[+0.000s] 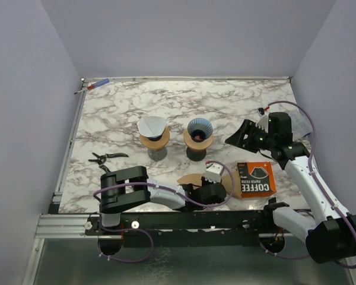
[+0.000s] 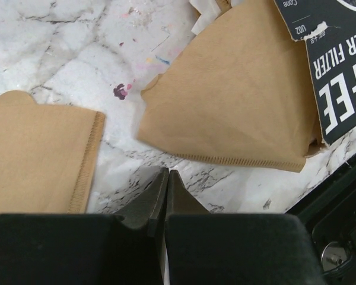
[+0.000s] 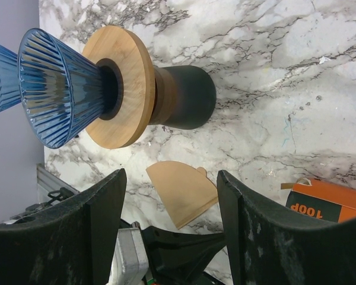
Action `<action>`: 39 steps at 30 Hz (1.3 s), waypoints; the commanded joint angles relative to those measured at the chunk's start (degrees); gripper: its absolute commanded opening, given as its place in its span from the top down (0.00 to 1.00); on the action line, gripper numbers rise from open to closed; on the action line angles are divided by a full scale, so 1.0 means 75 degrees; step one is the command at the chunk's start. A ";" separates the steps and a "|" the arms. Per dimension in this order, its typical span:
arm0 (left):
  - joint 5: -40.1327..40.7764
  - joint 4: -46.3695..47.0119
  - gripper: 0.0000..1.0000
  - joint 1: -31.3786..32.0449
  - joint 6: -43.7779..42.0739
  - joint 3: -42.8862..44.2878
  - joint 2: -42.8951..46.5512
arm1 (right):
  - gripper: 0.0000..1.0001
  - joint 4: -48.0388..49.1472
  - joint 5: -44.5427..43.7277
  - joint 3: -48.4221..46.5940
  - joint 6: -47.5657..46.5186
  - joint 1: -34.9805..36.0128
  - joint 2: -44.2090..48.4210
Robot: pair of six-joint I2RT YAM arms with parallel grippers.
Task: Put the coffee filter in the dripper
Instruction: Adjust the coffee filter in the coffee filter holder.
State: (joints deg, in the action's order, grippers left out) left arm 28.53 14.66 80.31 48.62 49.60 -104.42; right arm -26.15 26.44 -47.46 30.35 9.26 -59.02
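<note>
Filter placement not yet done: blue ribbed glass dripper (image 1: 199,130) on its wooden collar shows no brown paper inside. Two brown paper cone filters (image 2: 237,101) (image 2: 38,157) lie flat on the marble table (image 1: 118,113), on the arms' side of the dripper. Left gripper (image 2: 166,184) is pressed shut between them, apparently pinching nothing. Right gripper (image 3: 171,181), right of the dripper, is spread wide and empty. Orange-and-black filter box (image 1: 255,179) overlaps one filter's edge. Second dripper with white liner (image 1: 153,133) stands left of the blue dripper, black scissors (image 1: 105,157) beyond. Nothing blocks the dripper's mouth.

My tool (image 2: 167,181), jaws pressed together over the marble desk (image 2: 77,53); brown filter (image 2: 35,154) at nine o'clock, second filter (image 2: 237,101) at one o'clock.
</note>
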 commanded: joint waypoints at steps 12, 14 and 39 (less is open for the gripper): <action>0.0420 -0.0562 1.00 -0.0145 -0.0331 0.1294 -0.1048 | 0.33 -0.0228 -0.0009 -0.0149 -0.0179 -0.0062 0.0024; 0.0475 -0.0477 1.00 -0.0138 -0.0426 0.1361 -0.0983 | 0.33 -0.0239 -0.0032 -0.0151 -0.0180 -0.0068 0.0041; 0.0415 0.1410 0.79 -0.0194 -0.1525 0.0474 0.0694 | 0.32 -0.0130 0.0161 -0.0018 -0.0273 -0.0062 -0.0096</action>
State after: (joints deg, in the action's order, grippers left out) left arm 31.31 23.27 79.44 38.65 56.36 -103.94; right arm -26.65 26.44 -47.46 29.85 9.26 -59.07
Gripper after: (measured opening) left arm 0.093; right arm 0.671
